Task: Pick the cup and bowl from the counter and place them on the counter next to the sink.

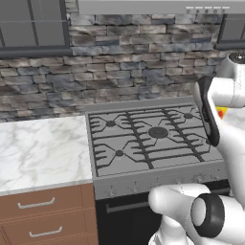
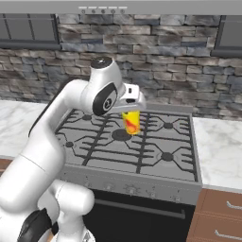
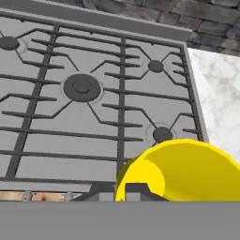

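the gripper (image 2: 131,112) was clenched on the cup (image 2: 131,121), holding it in the air above the stove (image 2: 127,146), roughly over the front right part of the grates. in the right base view the yellow cup hung just under the white hand, its orange-red mark facing the camera, with clear space between its bottom and the burners below. in the left base view a small patch of the cup (image 1: 220,113) peeked out from behind the arm's dark joint at the right edge. in the hand view the cup (image 3: 187,171) showed large and yellow at the bottom right, its open mouth turned up toward the camera, with one dark fingertip (image 3: 136,191) pressed against its rim and another just beside it on the left

the stove lay beneath, grey with dark grates and round burners. the counter (image 2: 220,144) ran white and veined on both sides of the stove, over brown drawers (image 2: 222,208) with metal handles. a stone wall (image 2: 165,56) stood behind, and the edge of a hood ran along the top
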